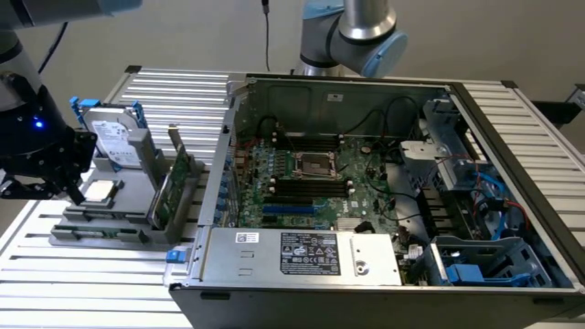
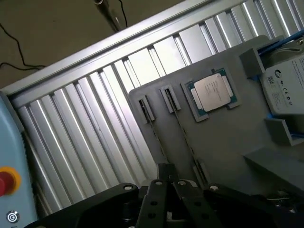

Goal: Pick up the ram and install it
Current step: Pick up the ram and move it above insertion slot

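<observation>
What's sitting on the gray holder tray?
A processor, a hard drive and an upright green card. The gripper hides part of the tray, so its narrow slots can't be fully checked.

The gripper is black, and a small blue light glows on the black housing above it. The table is silver, ribbed in bright and dark stripes. The tray is plain grey. The CPU has a silver lid edged in green. The drive is silver with a white label in black print, in a blue frame. The card is green. The motherboard is green with black and blue slots. The power supply is silver with white and black labels. The cables are blue, red and black. The arm is silver-grey with pale blue caps. The button is red on yellow.
</observation>
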Robot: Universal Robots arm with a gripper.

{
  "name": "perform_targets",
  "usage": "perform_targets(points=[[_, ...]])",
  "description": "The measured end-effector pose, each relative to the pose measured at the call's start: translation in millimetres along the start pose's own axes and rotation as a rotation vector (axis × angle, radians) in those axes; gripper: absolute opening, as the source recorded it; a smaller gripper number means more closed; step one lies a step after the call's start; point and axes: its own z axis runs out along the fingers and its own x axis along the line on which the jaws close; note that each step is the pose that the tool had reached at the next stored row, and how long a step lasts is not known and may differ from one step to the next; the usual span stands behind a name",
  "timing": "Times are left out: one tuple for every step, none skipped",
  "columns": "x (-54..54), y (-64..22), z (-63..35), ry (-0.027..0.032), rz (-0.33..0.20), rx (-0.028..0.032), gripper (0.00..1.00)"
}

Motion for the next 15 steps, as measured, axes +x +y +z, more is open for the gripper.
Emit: perform_targets(points=[[0.0, 0.0, 1.0, 0.0001, -0.018, 0.0019, 0.11], [-0.1, -0.1, 1.9, 0.0002, -0.036, 0.0038, 0.11], [-0.1, -0.1, 2.9, 0.0003, -0.055, 0.0057, 0.11], [-0.2, -0.2, 3.9, 0.0005, -0.073, 0.0076, 0.11], [-0.2, -0.2, 4.8, 0.0006, -0.091, 0.0094, 0.11], [-0.2, -0.2, 5.7, 0.0009, -0.109, 0.0112, 0.11], [-0.3, -0.3, 6.7, 0.0010, -0.127, 0.0130, 0.11], [-0.3, -0.3, 7.6, 0.0012, -0.144, 0.0148, 0.11], [-0.3, -0.3, 8.7, 0.0013, -0.164, 0.0167, 0.11], [-0.4, -0.4, 9.7, 0.0015, -0.182, 0.0185, 0.11], [-0.4, -0.5, 10.8, 0.0017, -0.200, 0.0200, 0.11], [-0.5, -0.5, 11.9, 0.0021, -0.218, 0.0211, 0.11], [-0.5, -0.5, 13.1, 0.0025, -0.236, 0.0222, 0.11], [-0.6, -0.5, 14.3, 0.0028, -0.254, 0.0232, 0.11], [-0.6, -0.6, 15.5, 0.0034, -0.272, 0.0241, 0.11]])
